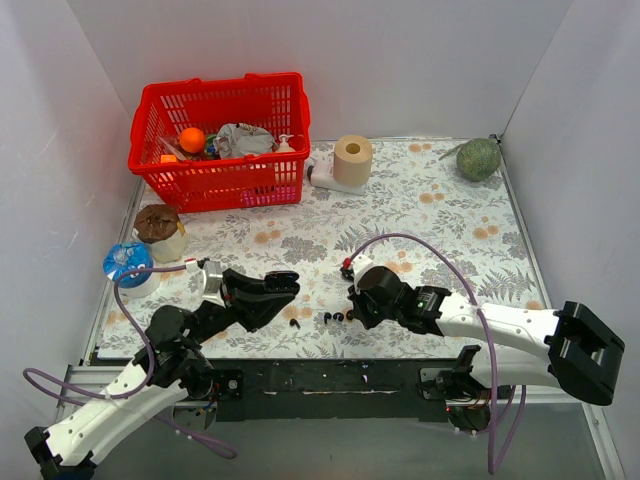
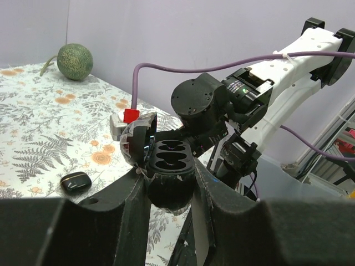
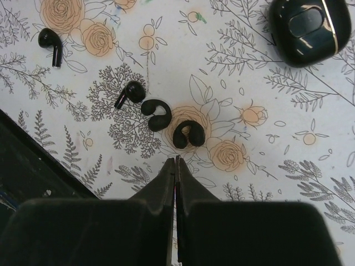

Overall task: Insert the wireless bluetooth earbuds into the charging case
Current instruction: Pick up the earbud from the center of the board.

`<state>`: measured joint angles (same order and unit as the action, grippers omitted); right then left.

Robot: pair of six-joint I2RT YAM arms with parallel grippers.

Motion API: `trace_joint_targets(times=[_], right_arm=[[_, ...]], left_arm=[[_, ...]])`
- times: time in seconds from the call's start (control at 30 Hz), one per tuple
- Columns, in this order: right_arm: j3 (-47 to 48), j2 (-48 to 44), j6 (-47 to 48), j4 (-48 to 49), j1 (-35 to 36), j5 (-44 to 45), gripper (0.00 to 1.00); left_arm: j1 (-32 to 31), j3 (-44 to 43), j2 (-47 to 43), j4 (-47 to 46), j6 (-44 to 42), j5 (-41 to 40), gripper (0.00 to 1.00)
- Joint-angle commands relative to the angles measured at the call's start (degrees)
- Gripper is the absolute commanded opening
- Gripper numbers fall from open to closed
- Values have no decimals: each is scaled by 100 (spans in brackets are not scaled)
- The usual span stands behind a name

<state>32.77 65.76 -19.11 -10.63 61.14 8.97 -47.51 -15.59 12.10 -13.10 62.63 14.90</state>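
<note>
1. Four black buds [image 3: 188,134] loose on the floral worktop [image 3: 288,127], none in a case: two hooked ones just beside each other directly ahead of the right jaws, a stemmed bud [image 3: 128,93] next to them, the other stemmed one [image 3: 50,44] well apart.
2. Open case [image 2: 169,166] held clear of the worktop in the left jaws, lid tipped back, both wells empty. Second case [image 3: 308,30], shut, flat on the worktop and well apart from the buds.
3. Likely trouble: tiny, smooth, rounded buds, prone to squirting out of a pinch or skidding across the print if nudged by closed tips.
4. Further risk: hooked pair nearly touching, so easy to knock or drag one while closing on the other.
5. Also possible: wrong bud for the wells. No telling from here the right type, hooked or stemmed, for the open case. A mismatched bud, or one turned the wrong way, apt to sit proud or drop out.
6. Seating risk too: case pinched only by its lower body, liable to twist or slip under a push from above.
7. Right jaws: pressed fully together, nothing between them, tips pointed at the worktop just short of the nearest hooked bud, no contact with it visible. In need of opening before any pick.
8. Left jaws: clamped on the sides of the open case, carrying it with the wells facing up and outward.
</note>
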Motion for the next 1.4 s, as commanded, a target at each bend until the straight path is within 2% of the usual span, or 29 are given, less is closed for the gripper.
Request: trace_joint_targets(times=[0.0,0.33,0.83,1.37], right_arm=[[-25,183,-128,527,12,-352,1],[-140,596,-330,378,3,350,1],[-254,939,-268,632,-41,527,1],[53,1361,645,685,-340,641,1]], left_arm=[[-4,-198,152,89,39,-13,0],[4,-154,170,89,91,-39,0],[-4,-119,267,89,153,-39,0],[-4,-110,372,89,179,-57,0]])
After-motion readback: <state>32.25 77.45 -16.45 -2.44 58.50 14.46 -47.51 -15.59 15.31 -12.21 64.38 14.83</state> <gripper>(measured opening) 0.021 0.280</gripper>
